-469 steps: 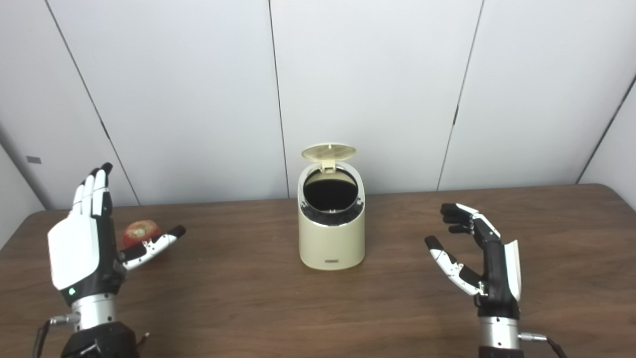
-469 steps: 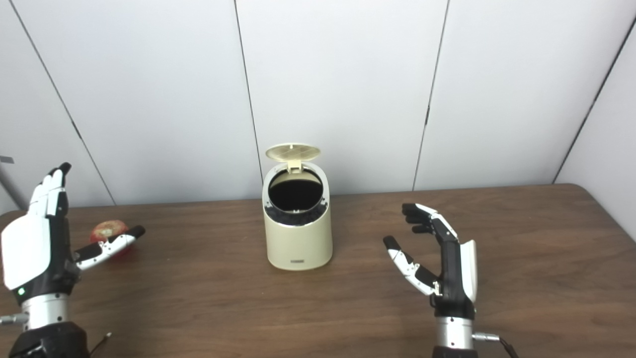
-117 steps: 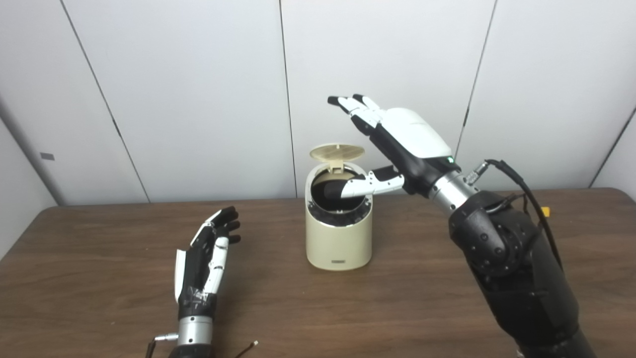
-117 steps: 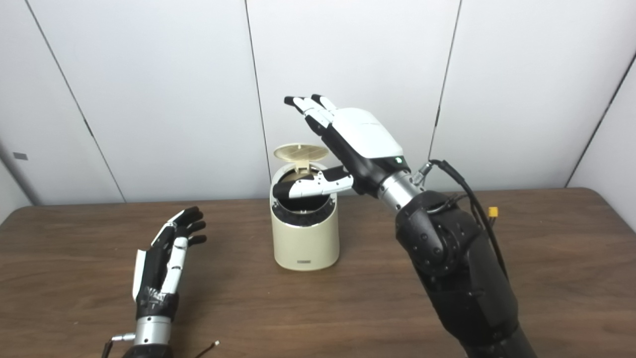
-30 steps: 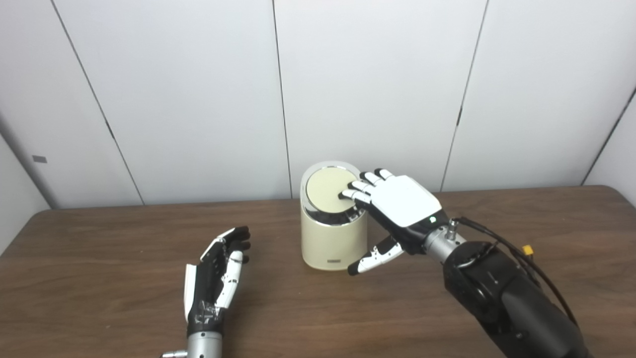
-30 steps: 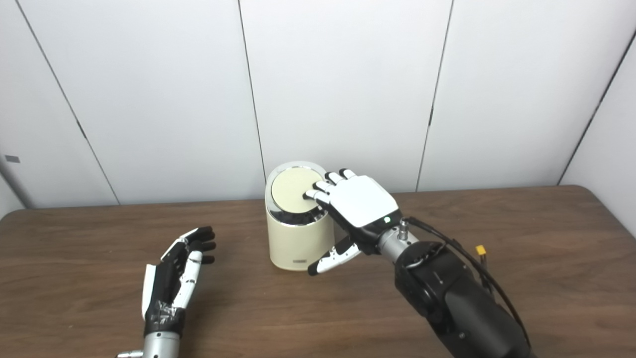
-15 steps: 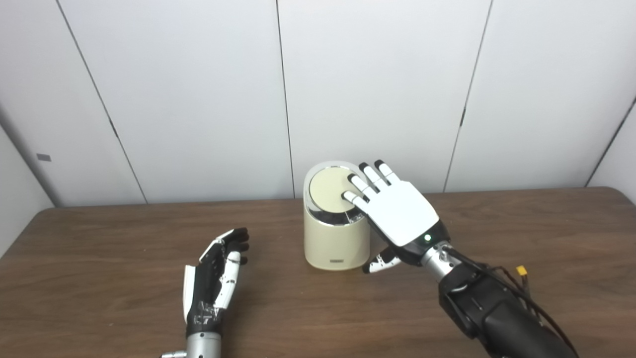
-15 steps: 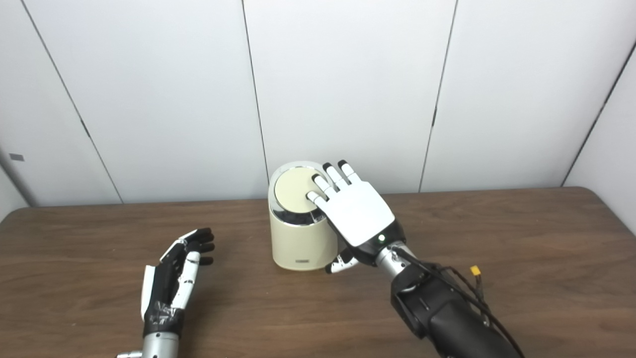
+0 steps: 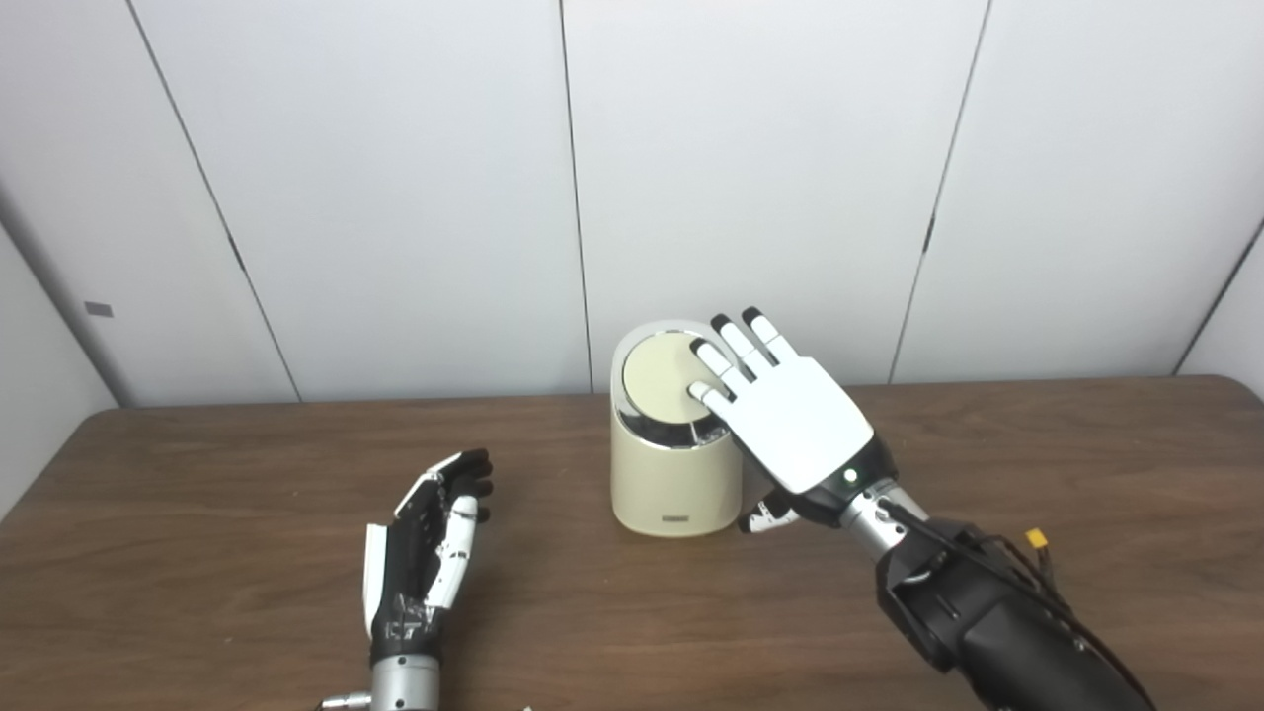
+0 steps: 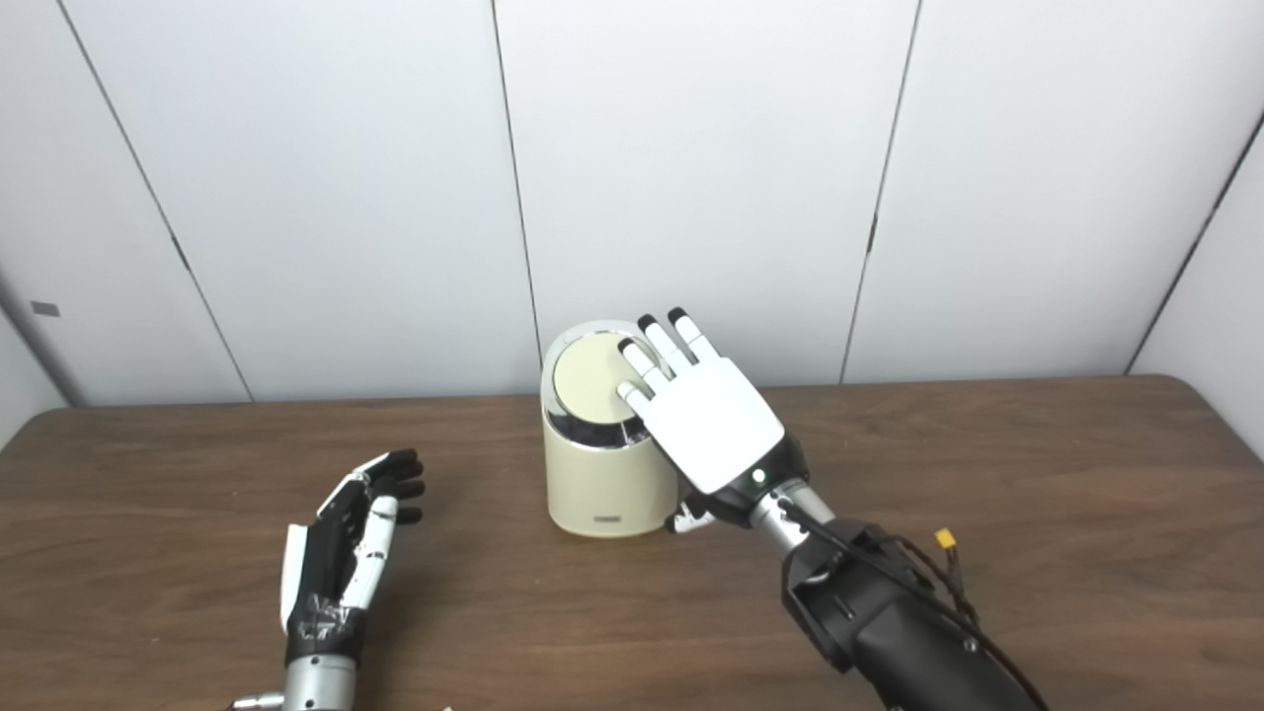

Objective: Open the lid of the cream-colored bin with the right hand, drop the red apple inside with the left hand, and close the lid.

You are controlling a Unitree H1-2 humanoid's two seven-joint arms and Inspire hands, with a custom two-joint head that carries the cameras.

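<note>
The cream-colored bin (image 9: pixel 671 484) stands mid-table with its round lid (image 9: pixel 657 371) lying flat and closed inside a chrome rim. My right hand (image 9: pixel 785 415) is open, palm down, over the bin's right side, its fingers (image 9: pixel 713 357) stretched across the lid's right edge and its thumb down beside the bin's wall. My left hand (image 9: pixel 425 543) hovers part open above the table to the left of the bin, holding nothing. No red apple shows anywhere on the table.
The brown wooden table (image 9: pixel 197 553) runs to a white panelled wall (image 9: pixel 395 197) behind the bin. My right forearm with its cable and a small yellow connector (image 9: pixel 1037 539) crosses the front right of the table.
Since a second ago my right hand has turned more upright, its fingers straighter over the closed lid and its thumb drawn in under the palm. The camera shifted slightly. My left hand has stayed put.
</note>
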